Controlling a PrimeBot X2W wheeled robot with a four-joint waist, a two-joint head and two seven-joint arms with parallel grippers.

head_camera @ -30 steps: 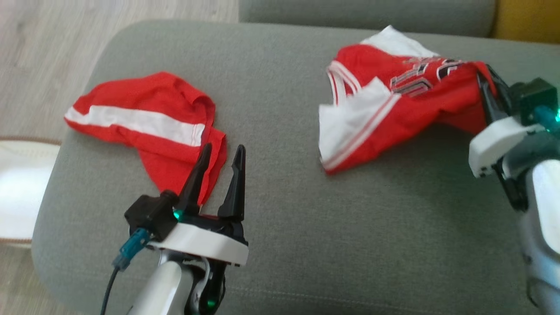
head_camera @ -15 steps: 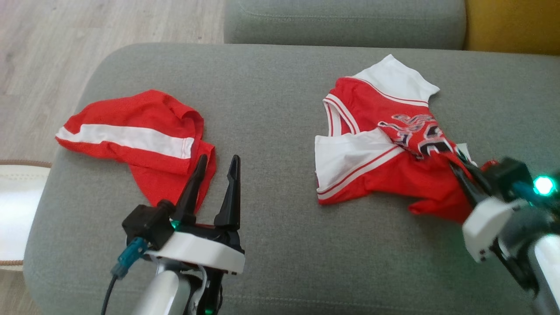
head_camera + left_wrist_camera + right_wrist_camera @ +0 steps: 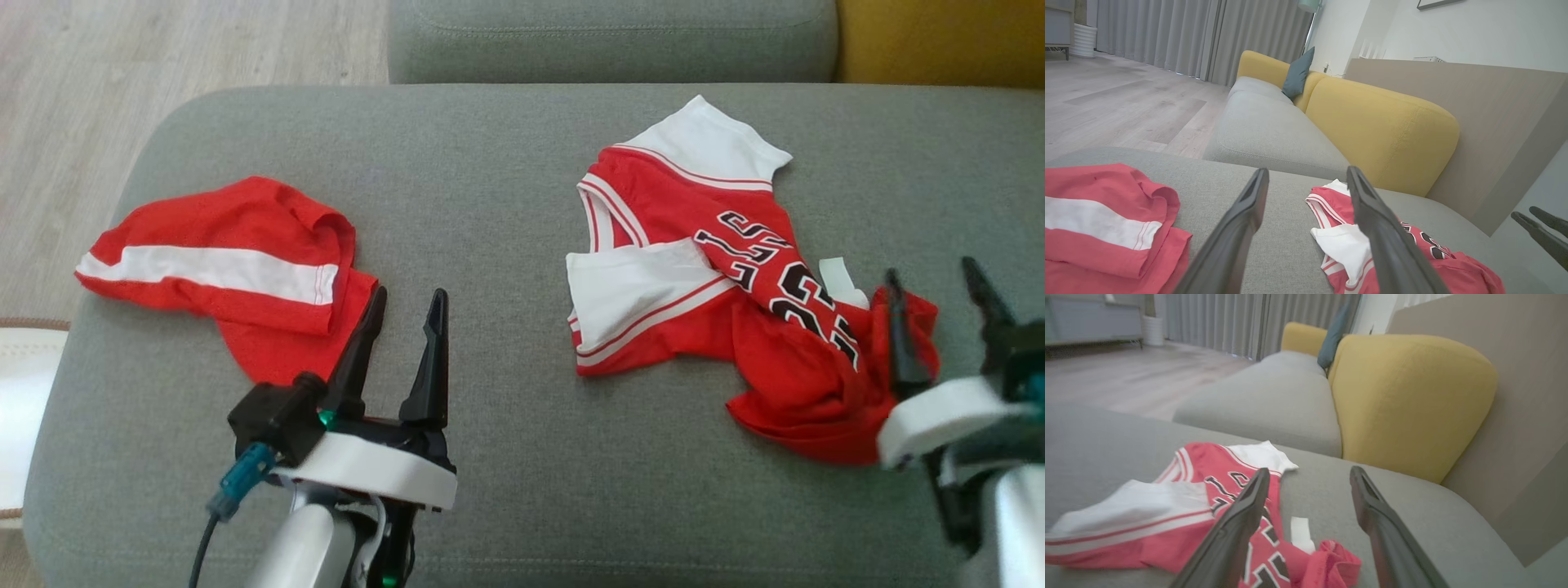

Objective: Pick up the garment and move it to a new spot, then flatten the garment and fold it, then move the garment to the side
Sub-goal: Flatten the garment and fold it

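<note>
Red jersey (image 3: 669, 204) crumpled on right half of grey sofa cushion (image 3: 490, 163), right claw (image 3: 939, 314) released, fingers spread at its lower right edge, left claw (image 3: 408, 298) released, near red shorts (image 3: 220, 261) on left half

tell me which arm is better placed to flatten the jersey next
Right. The right gripper hangs open at the bunched edge of the jersey, while the left gripper hovers by the shorts across the cushion.

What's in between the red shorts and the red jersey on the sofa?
Mostly bare grey cushion, seen in the head view. The open left gripper points into that gap, close beside the shorts; the jersey lies apart.
</note>
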